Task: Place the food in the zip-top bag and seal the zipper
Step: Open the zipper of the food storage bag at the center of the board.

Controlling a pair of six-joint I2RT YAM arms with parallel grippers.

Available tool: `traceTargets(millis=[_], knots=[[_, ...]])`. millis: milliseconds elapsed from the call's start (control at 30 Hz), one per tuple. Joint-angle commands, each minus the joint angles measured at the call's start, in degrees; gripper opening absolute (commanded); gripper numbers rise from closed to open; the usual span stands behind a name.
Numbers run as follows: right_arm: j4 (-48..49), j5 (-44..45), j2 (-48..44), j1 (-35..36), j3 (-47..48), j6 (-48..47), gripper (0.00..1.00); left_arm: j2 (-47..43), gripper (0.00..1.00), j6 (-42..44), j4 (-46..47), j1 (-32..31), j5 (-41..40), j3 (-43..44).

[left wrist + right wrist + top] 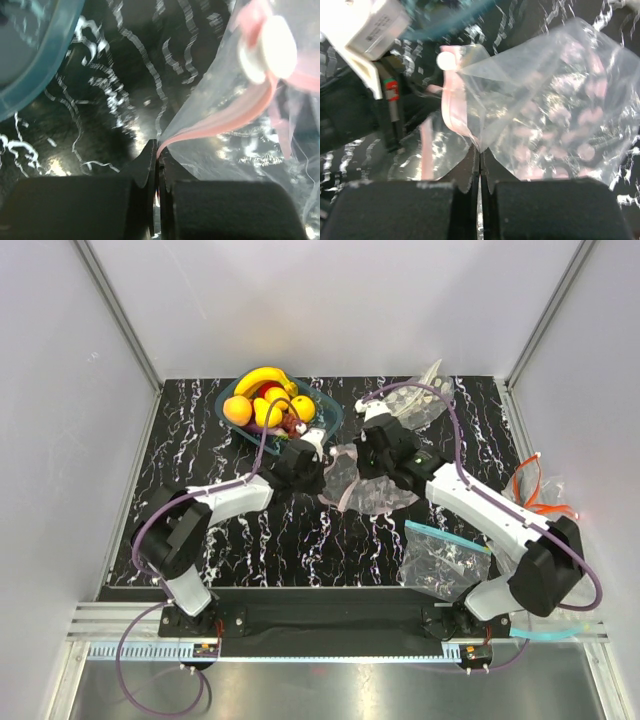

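Note:
The food [270, 400], a banana, lemons, orange rounds and dark red grapes, lies in a teal bowl [325, 425] at the back. The dotted zip-top bag [372, 495] lies crumpled between my two grippers, and no food shows inside it. My left gripper [159, 152] is shut on the pink-red zipper [225, 120] at the bag's mouth edge. A white slider [267, 47] sits on the strip. My right gripper [480, 150] is shut on the same mouth edge, with the bag [560, 115] spreading to its right. In the top view the left gripper [314, 457] and right gripper [362, 458] stand close together.
A second clear bag with a teal-blue strip [445, 560] lies at the near right. Another crumpled clear bag [425, 400] lies at the back right. Orange-red loops [535, 490] lie at the right edge. The bowl's rim [45, 65] is close to my left gripper.

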Motion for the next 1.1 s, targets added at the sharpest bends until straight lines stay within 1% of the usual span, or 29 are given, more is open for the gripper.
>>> traceTargets(millis=[0, 100, 133, 167, 200, 233, 300, 333, 400, 433, 633, 733, 800, 867, 900, 967, 1033, 1067], knots=[[-1.82, 4.62, 0.97, 0.16, 2.32, 2.01, 0.0, 1.55, 0.0, 1.43, -4.07, 0.07, -5.95, 2.57], [-2.26, 7.18, 0.53, -0.19, 2.67, 2.72, 0.0, 2.25, 0.0, 1.26, -3.98, 0.69, -5.27, 2.83], [-2.09, 7.27, -0.08, -0.2, 2.58, 2.72, 0.0, 2.34, 0.03, 1.17, -3.89, 0.6, -4.65, 2.92], [-2.09, 7.27, -0.26, -0.37, 2.67, 2.63, 0.0, 2.34, 0.13, 1.25, -3.54, 0.69, -3.43, 3.01], [-2.17, 7.36, -0.35, -0.28, 2.67, 2.54, 0.0, 1.91, 0.39, 1.6, -2.15, 0.69, -0.89, 2.84], [-2.26, 7.62, -0.26, -0.37, 2.67, 2.54, 0.0, 1.38, 0.46, 1.61, -1.87, 0.51, 0.88, 2.57], [-2.44, 8.32, 0.18, -0.55, 2.58, 2.72, 0.0, -1.24, 0.55, 1.17, 3.02, 0.51, 3.6, 0.03], [-2.09, 7.98, 0.7, -1.24, 2.06, 2.72, 0.0, -2.3, 0.67, 1.17, 4.27, 0.51, 4.05, -1.89], [-1.39, 7.1, 1.14, -2.21, 1.27, 2.89, 0.0, -5.37, 0.77, 1.34, 6.29, 0.43, 4.93, -3.31], [-0.25, 5.27, 1.41, -2.91, 0.31, 3.24, 0.0, -6.35, 0.81, 1.52, 6.39, 0.42, 4.85, -4.19], [4.5, -2.55, 2.37, -10.03, -2.43, 4.04, 0.0, -12.94, 0.91, 1.69, 9.9, 0.43, 4.41, -8.4], [5.73, -4.94, 4.21, -11.18, -1.81, 3.25, 0.0, -14.88, 0.93, 1.69, 13.15, 0.51, 6.51, -10.25], [6.0, -5.21, 5.1, -11.27, -1.46, 2.9, 0.0, -15.67, 0.94, 1.61, 14.38, 0.6, 6.43, -10.7], [6.61, -4.95, 5.98, -11.71, -1.46, 2.89, 0.0, -16.02, 0.95, 1.52, 14.13, 0.51, 4.25, -11.05], [7.05, -5.29, 6.15, -11.88, -1.63, 2.89, 0.0, -16.2, 0.96, 1.69, 13.6, 0.69, 1.19, -11.14], [8.63, -6.09, 6.16, -12.41, -2.69, 2.81, 0.0, -15.85, 0.98, 1.17, 12.99, 1.47, -1.9, -10.88], [10.04, -6.52, 5.9, -12.5, -3.74, 2.98, 0.0, -15.24, 0.99, -0.06, 10.71, 3.67, -2.97, -9.05], [10.56, -6.88, 5.54, -12.41, -4.27, 2.9, 0.0, -14.71, 0.99, -0.24, 7.31, 4.29, -3.67, -7.9]])
